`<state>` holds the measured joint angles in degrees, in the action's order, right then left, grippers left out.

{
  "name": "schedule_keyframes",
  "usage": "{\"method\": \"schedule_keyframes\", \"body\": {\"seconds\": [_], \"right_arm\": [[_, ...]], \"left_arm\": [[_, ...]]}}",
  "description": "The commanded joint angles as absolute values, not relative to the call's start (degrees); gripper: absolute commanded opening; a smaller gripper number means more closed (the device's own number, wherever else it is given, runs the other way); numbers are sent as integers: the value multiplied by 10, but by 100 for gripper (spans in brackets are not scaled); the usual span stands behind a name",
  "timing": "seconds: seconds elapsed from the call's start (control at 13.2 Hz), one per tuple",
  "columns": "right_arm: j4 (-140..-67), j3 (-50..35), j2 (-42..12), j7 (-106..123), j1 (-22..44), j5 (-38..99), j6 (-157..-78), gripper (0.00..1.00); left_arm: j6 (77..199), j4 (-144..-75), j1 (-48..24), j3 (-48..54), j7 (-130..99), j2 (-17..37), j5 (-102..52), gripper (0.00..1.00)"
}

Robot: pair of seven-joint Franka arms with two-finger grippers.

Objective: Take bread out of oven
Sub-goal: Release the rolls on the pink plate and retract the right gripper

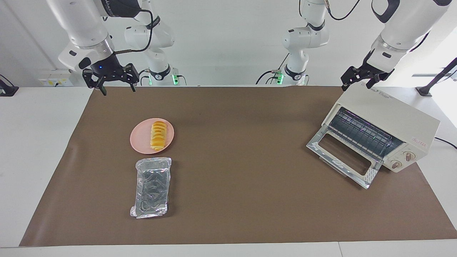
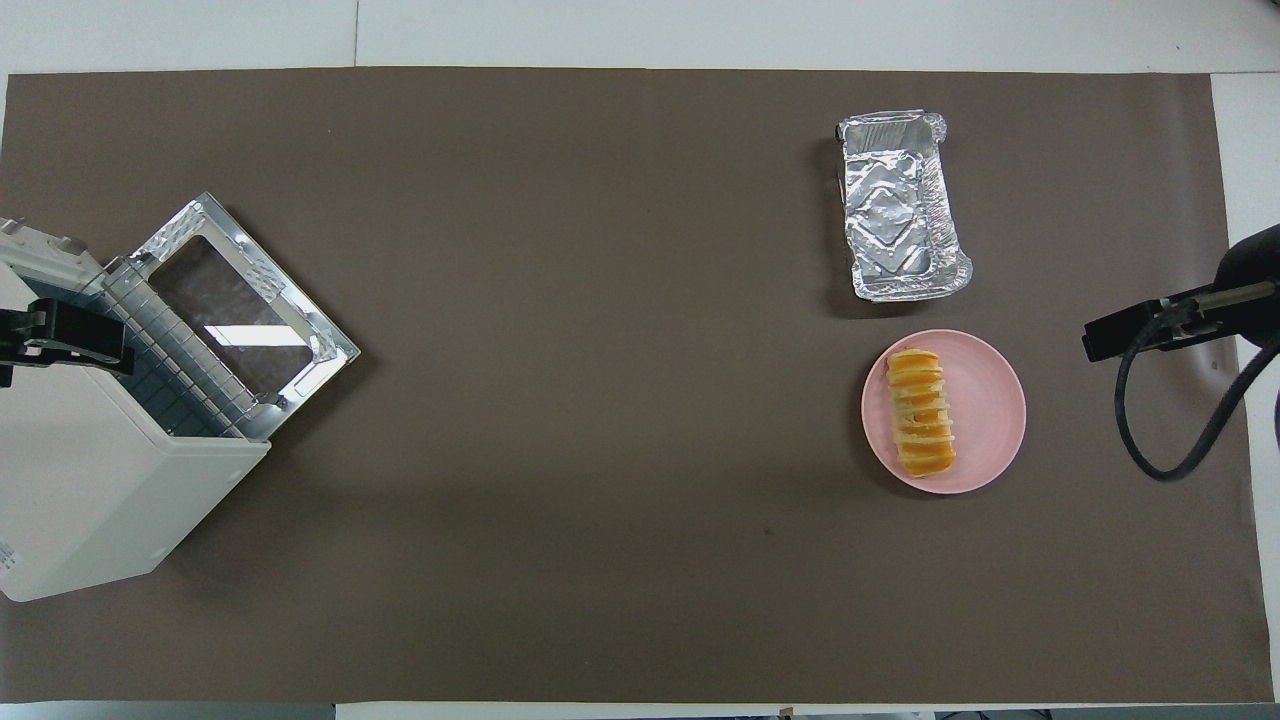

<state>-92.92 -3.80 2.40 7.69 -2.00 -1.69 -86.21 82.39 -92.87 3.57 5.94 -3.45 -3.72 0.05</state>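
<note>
The bread [image 1: 158,135] [image 2: 920,412] lies on a pink round plate [image 1: 138,142] [image 2: 992,400] toward the right arm's end of the table. The cream-white oven [image 1: 396,116] [image 2: 95,500] stands at the left arm's end. Its glass door [image 1: 343,157] [image 2: 240,305] is dropped open, and the wire rack inside shows nothing on it. My right gripper [image 1: 118,89] [image 2: 1135,332] is open and empty, raised over the mat's edge by its base. My left gripper [image 1: 357,85] [image 2: 62,340] is open and empty, just over the oven's top.
An empty crinkled foil tray [image 1: 152,187] [image 2: 900,205] lies beside the plate, farther from the robots. A brown mat [image 1: 242,185] covers the table. A black stand [image 1: 433,84] is by the oven.
</note>
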Motion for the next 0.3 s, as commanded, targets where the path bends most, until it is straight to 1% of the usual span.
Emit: {"method": "schedule_keyframes", "body": {"seconds": [0.0, 0.23], "right_arm": [[-915, -41, 11, 92, -34, -8, -853, 100], [-914, -40, 8, 91, -37, 9, -853, 100]], "left_arm": [[831, -945, 47, 64, -30, -53, -8, 100], [832, -945, 47, 64, -30, -53, -8, 100]]}}
